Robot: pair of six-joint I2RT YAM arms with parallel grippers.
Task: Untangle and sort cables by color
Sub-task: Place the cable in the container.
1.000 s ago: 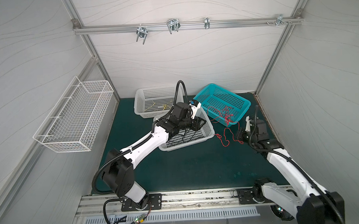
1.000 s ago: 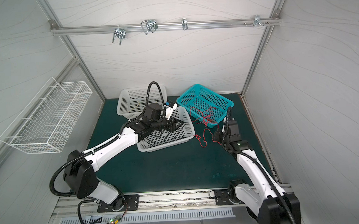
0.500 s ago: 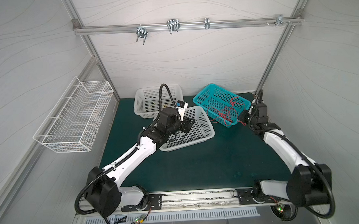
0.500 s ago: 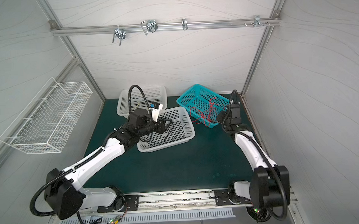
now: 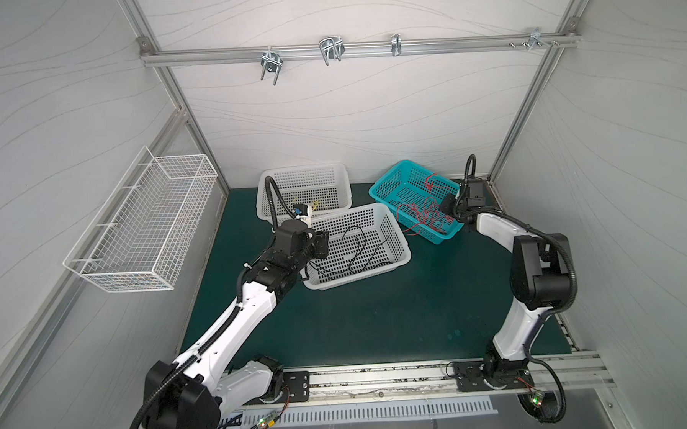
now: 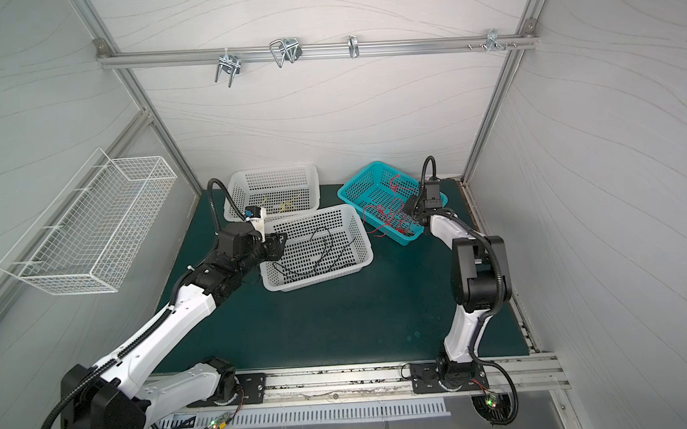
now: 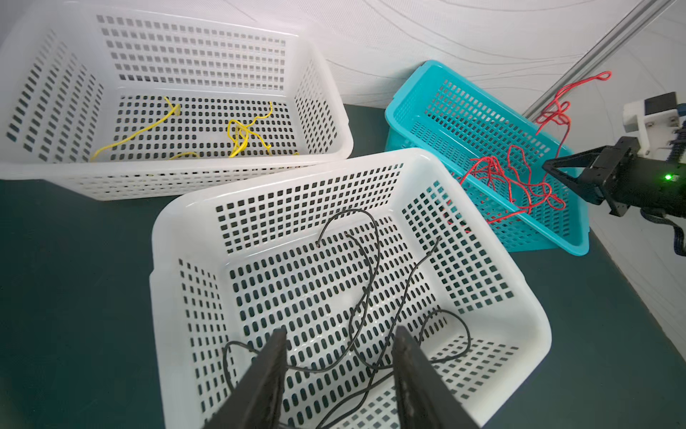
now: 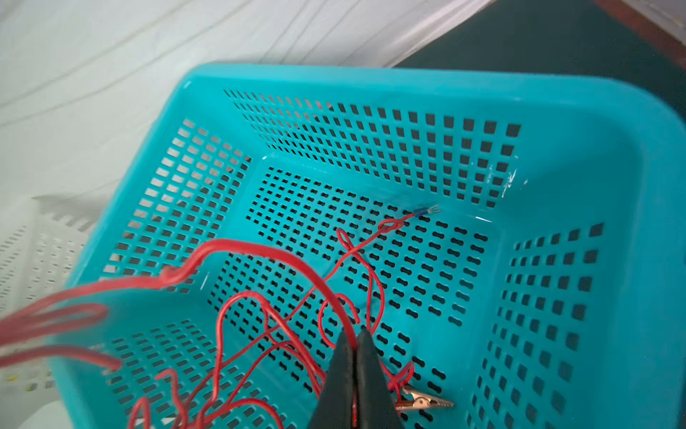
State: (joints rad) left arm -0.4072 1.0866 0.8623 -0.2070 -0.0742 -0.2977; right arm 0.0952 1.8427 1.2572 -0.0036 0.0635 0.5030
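Black cables (image 5: 351,251) (image 7: 371,282) lie loose in the near white basket (image 5: 400,237) (image 7: 282,167). My left gripper (image 5: 321,244) (image 7: 339,334) hovers over that basket's left end, open, with nothing between its fingers. Red cables (image 5: 423,216) (image 8: 267,315) are heaped in the teal basket (image 5: 384,182) (image 8: 408,78), and one loop hangs over its rim. My right gripper (image 5: 447,205) (image 8: 355,334) is above that heap, shut on a red cable. Yellow cables (image 5: 315,204) (image 7: 241,137) rest in the far white basket (image 5: 304,170) (image 7: 326,74).
The three baskets crowd the back of the green mat (image 5: 378,321). A metal clip (image 8: 423,401) on a red cable's end lies on the teal basket's floor. A white wire basket (image 5: 143,228) hangs on the left wall. A rail with hooks (image 5: 331,52) crosses the back wall.
My right gripper carried the red cable from the mat up over the teal basket. My left arm drew back to the near white basket's left end, its jaws a little wider.
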